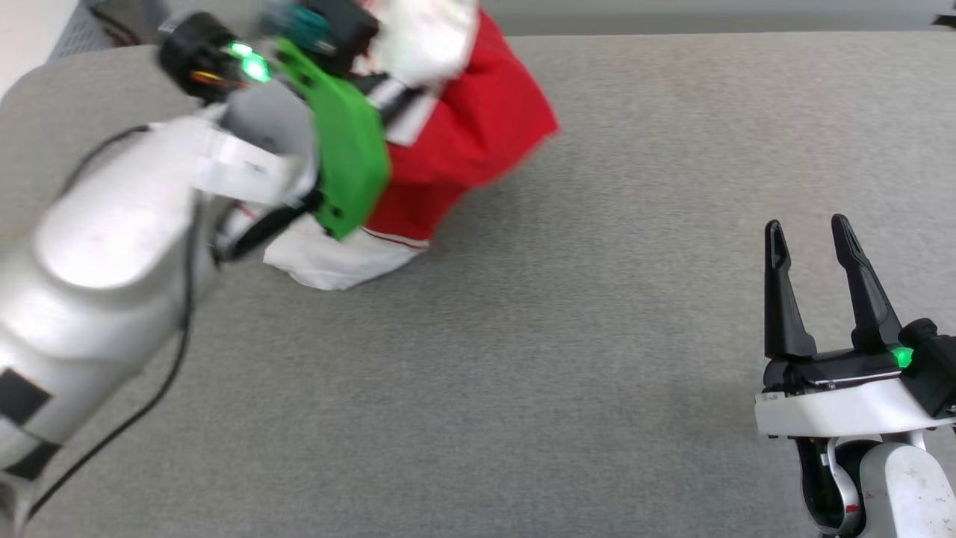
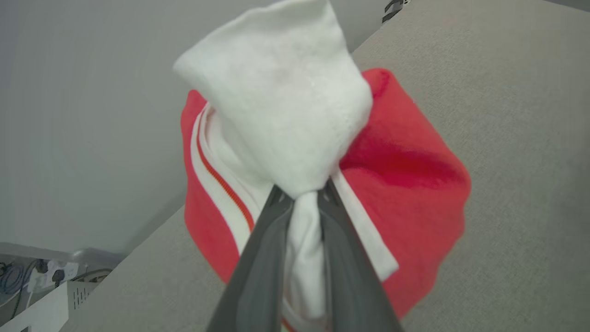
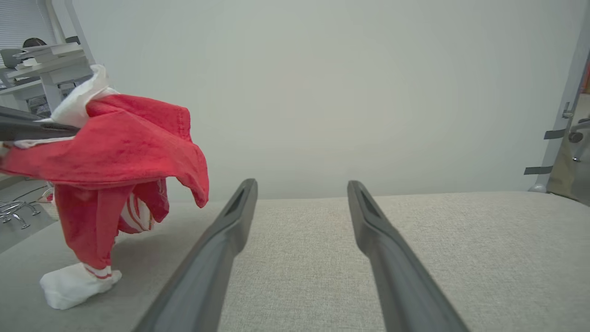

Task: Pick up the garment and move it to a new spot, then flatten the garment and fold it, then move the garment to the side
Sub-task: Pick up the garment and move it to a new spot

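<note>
The garment is a red T-shirt with white sleeves, hanging bunched above the far left of the grey table. My left gripper is shut on a white fold of it, and one white sleeve bulges past the fingertips. In the right wrist view the garment droops from the left gripper's dark fingers, and its lower white sleeve rests on the table. My right gripper stands open and empty at the near right, well apart from the garment.
The table's far edge runs behind the garment, with a pale wall beyond it. Left of the table stand desks, with cables on the floor and a power strip. A metal post stands at the far right.
</note>
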{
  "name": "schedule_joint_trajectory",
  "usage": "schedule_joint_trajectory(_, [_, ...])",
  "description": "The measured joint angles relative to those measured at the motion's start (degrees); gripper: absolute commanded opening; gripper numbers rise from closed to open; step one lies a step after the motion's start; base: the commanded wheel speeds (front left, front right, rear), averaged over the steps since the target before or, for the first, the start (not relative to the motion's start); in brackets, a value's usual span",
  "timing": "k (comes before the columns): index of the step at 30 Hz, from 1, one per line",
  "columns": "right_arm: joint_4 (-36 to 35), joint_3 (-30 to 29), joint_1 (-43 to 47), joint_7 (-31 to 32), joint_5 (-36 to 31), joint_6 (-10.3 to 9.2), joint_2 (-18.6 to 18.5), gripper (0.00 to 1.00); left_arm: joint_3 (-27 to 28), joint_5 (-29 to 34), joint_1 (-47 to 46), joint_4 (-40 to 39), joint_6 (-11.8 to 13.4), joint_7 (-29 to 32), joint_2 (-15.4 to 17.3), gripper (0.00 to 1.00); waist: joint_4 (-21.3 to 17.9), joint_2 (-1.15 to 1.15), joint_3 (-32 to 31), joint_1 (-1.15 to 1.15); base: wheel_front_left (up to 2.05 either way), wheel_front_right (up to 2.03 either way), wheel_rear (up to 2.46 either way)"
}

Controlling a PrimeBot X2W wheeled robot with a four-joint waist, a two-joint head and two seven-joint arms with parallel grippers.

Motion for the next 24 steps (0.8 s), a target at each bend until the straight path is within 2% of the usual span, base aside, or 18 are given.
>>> schedule_joint_trajectory(7, [-0.01,-0.57,-0.04,-0.15,1.0,0.0,-0.02,1.0,-9.21,0.29,-1.94,-1.3,-0.01,-0.82,-6.27,0.0,-4.88,0.0,0.44,0.0,0.0,0.0,0.0])
schedule_joint_trajectory(14, [-0.05,-0.63,-0.28,-0.23,1.64,0.0,-0.03,1.0,-10.67,2.3,-0.81,-0.09,-0.01,-0.47,-14.36,0.0,-9.0,0.0,2.39,0.0,0.0,0.0,0.0])
schedule_joint_trajectory(23, [-0.26,-1.18,-0.94,-0.24,2.52,0.0,-0.04,1.0,-10.93,9.43,11.2,2.32,-0.01,4.91,-23.04,0.0,-12.07,0.0,6.19,0.0,0.0,0.0,0.0])
schedule_joint_trajectory(24, [-0.26,-1.19,-1.6,-0.24,2.53,0.0,-0.04,1.0,-10.93,11.35,14.72,2.92,-0.01,6.89,-25.16,0.0,-12.46,-0.01,7.41,0.01,0.0,0.0,0.0])
